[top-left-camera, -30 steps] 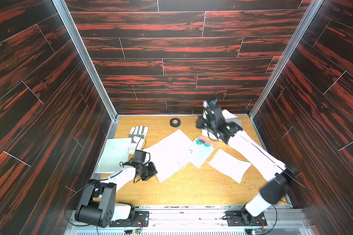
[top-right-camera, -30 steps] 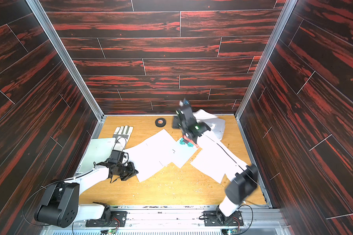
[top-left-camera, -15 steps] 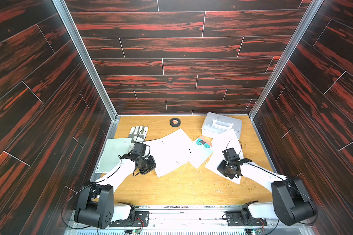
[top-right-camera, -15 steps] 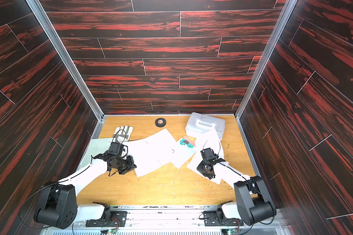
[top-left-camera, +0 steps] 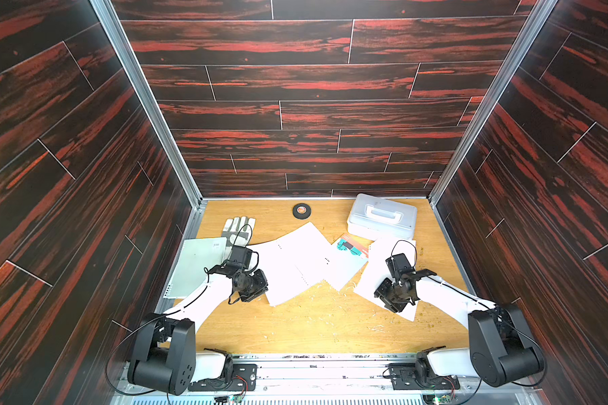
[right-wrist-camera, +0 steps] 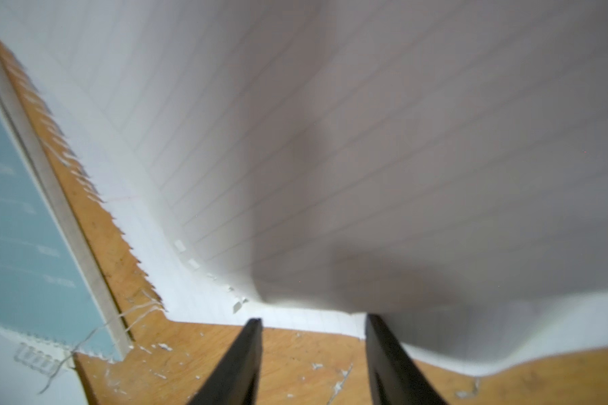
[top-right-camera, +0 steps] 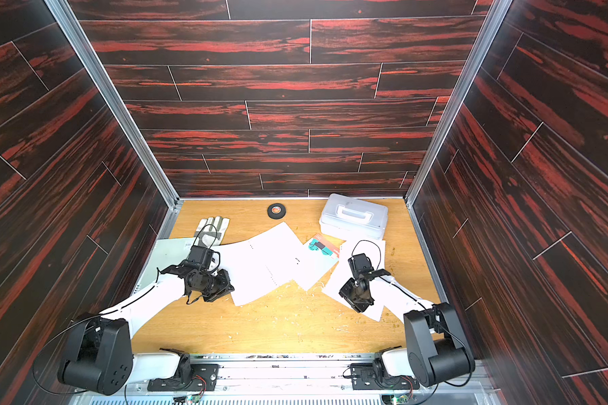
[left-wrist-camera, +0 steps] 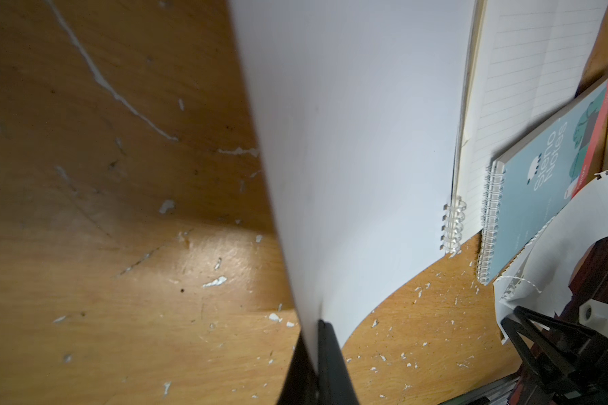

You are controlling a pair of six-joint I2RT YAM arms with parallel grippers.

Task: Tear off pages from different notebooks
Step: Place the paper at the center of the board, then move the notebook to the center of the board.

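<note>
My left gripper is shut on the near corner of a plain white sheet, which lifts off the table and stays bound to the clear spiral of the open white notebook. A small teal notebook lies just beyond it. A pale grey-green notebook rests at the left wall. My right gripper is open, low over the torn pages at the right; a lined page with a ragged edge curls just beyond its fingertips, not gripped.
A work glove, a black tape roll and a translucent plastic box with a handle stand along the back of the wooden table. Small paper scraps litter the table near both grippers.
The right arm swung down from high at the back near the box to the front right pile, and its jaws have just opened. The left gripper shifted slightly back and stays shut.
</note>
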